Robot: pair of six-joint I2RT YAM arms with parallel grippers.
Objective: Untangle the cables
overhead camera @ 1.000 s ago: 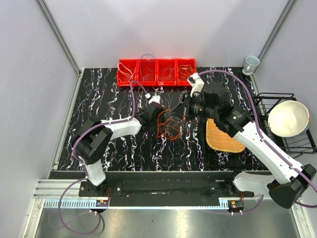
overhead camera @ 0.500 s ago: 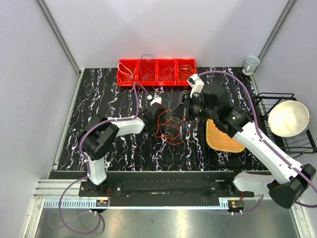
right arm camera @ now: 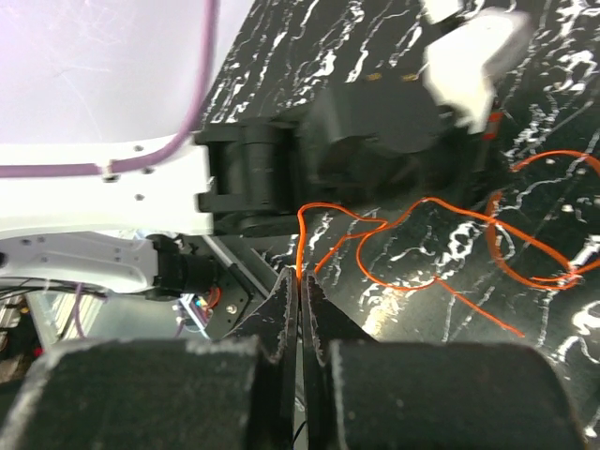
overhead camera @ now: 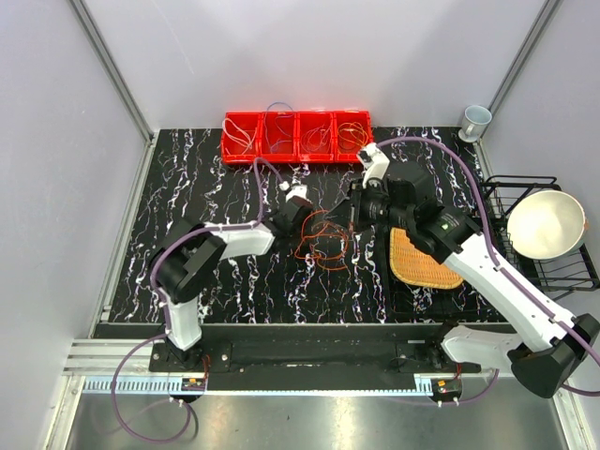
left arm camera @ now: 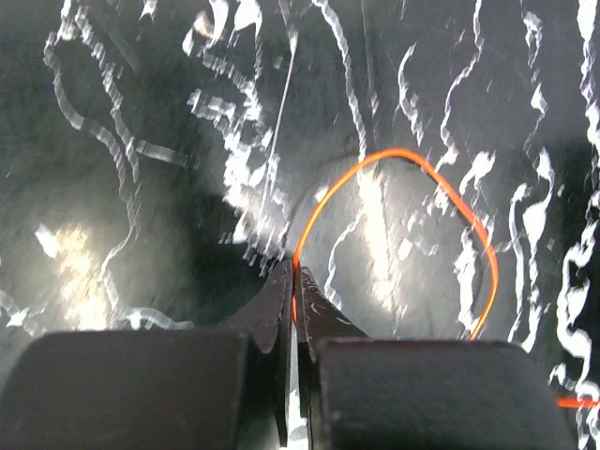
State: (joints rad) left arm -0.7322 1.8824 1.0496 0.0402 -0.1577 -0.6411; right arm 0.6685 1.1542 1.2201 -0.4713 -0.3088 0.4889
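The left hand [left arm camera: 292,281] and the right hand [right arm camera: 298,279] are each pinched tight on the orange cable [overhead camera: 323,242], at its ten and two o'clock, its thin loops sprawled loosely mid way across the counter [overhead camera: 216,197].

Red tray [overhead camera: 297,141], woven mat [overhead camera: 422,258], cup [overhead camera: 475,120] and bowl [overhead camera: 544,223] sit nearby.

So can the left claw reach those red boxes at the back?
Probably yes. Nothing stands on the table between the left claw and the red boxes. But it is shut on an orange cable, so it would drag that along.
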